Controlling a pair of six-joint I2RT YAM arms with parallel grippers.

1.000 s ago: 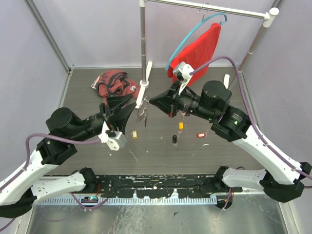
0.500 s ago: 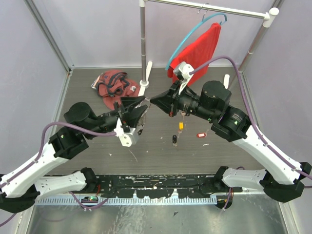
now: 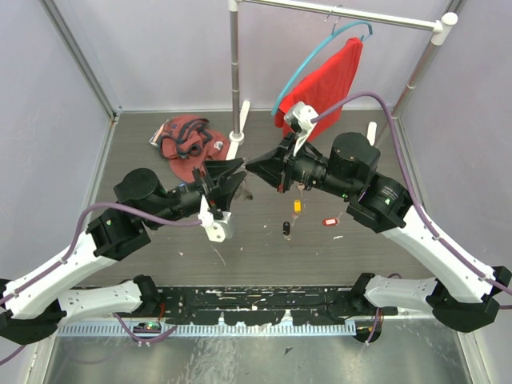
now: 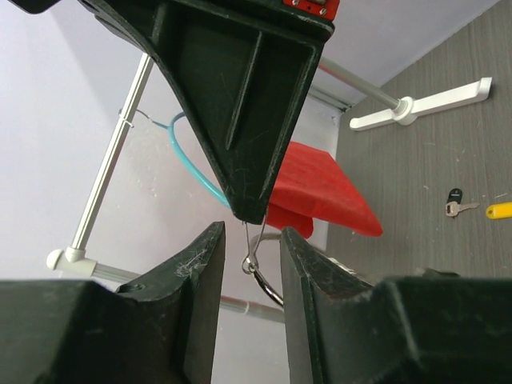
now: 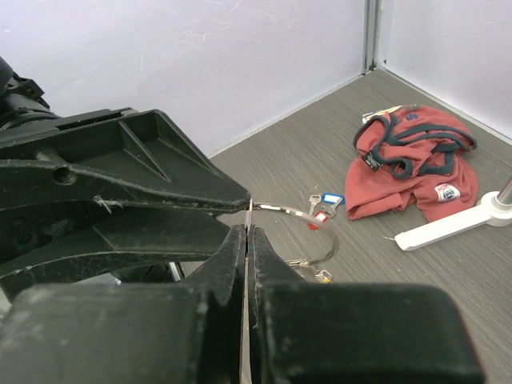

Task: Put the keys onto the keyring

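- The keyring (image 5: pixel 330 242) is held above the surface (image 3: pixel 256 250) by the right gripper (image 5: pixel 248 228), whose fingers are clamped on its wire.
- The left gripper (image 4: pixel 250 260) is positioned with fingers apart, either side of the ring.
- Three tagged keys (image 3: pixel 297 206) are seen lying on the surface.

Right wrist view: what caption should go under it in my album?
Right gripper pinching a thin silver wire keyring, small silver keys with blue and red tags lying on the surface beyond it.

lower arc of keyring (image 4: pixel 256 269) hidden behind left claw (image 4: pixel 250 248) fingers, near side hidden behind right claw (image 5: pixel 246 244), keys (image 5: pixel 324 206) beside it too small to count
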